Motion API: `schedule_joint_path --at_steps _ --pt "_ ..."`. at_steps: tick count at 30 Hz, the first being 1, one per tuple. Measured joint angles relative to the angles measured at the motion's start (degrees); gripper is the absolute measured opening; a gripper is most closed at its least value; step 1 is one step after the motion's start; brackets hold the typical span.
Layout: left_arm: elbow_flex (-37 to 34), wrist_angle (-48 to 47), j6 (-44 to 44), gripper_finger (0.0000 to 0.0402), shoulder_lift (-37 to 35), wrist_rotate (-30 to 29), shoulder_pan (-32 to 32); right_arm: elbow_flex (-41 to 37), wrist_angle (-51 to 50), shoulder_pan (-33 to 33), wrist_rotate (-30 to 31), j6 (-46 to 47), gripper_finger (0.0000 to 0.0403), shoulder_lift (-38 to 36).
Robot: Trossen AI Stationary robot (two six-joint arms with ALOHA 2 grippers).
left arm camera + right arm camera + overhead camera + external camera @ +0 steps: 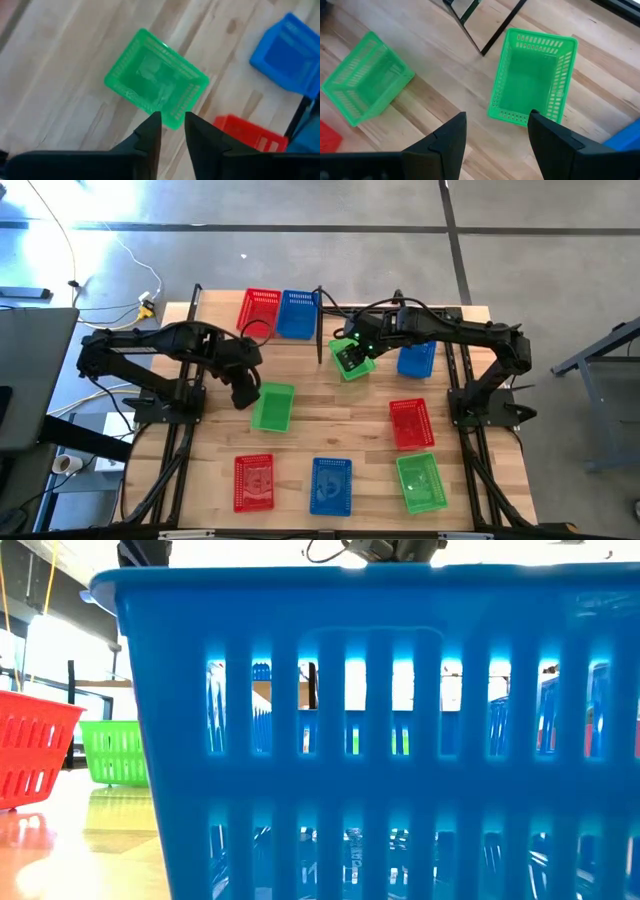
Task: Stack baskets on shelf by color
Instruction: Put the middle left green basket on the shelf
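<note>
Materials and surface finishes of the workspace.
The large tabletop is light butcher-block wood, smooth with a soft sheen, its planks and grain showing. The small rectangular lattice-walled baskets, such as the green plastic basket and the blue plastic basket, are moulded plastic, glossy and slightly translucent where light passes through the slots. The left gripper's fingers and the right gripper's fingers look matt black. The shelf posts are thin black metal.

You see: red baskets x3, slotted lattice walls | green baskets x3, same lattice | blue baskets x3, vertical slots | table pale wood planks | both arms dark black.
</note>
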Motion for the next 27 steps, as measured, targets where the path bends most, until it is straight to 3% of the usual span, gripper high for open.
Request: schedule_joint_path --at_steps 9,20,27 --pt "0.00 0.17 10.97 0.0127 3.42 0.42 -5.00 0.00 0.90 -0.07 0.09 -1.40 0.0195 0.00" --pt "0.02 7.23 12.10 0.0129 10.35 -4.84 -15.75 0.07 0.79 -0.22 -1.62 -7.40 0.0195 0.00" --pt "0.08 7.56 10.98 0.0129 16.06 -5.40 -19.30 0.15 0.31 -1.25 -2.41 -9.88 0.0195 -1.09"
